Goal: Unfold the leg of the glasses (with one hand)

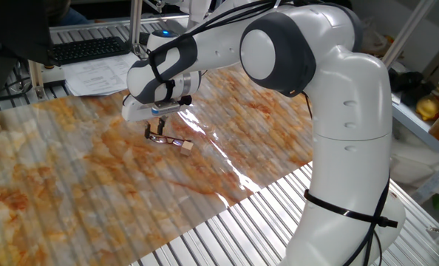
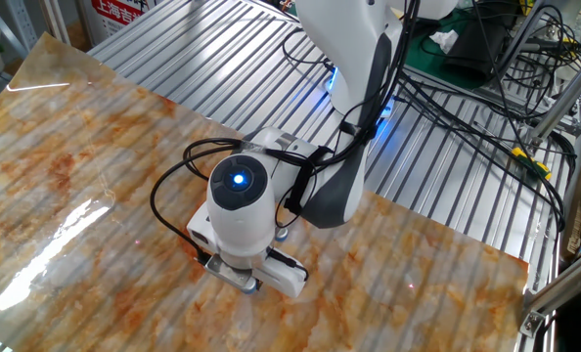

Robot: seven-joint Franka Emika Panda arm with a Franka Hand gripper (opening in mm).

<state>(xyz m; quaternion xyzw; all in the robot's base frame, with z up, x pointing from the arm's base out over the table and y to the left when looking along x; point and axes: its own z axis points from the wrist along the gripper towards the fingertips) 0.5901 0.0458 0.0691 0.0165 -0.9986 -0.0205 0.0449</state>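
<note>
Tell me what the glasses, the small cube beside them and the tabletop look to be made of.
Glasses: thin dark wire, probably metal, lenses too small to judge.
Cube: pale tan, matte, likely wood.
Tabletop: glossy marble-patterned sheet, orange and grey veining with bright glare; possibly a printed film.

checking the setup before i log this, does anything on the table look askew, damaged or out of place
Nothing looks damaged or spilled. The small dark wire-framed glasses lie flat on the marbled orange table, beside a small tan wooden cube. The white robot gripper sits low right at the glasses.
</note>
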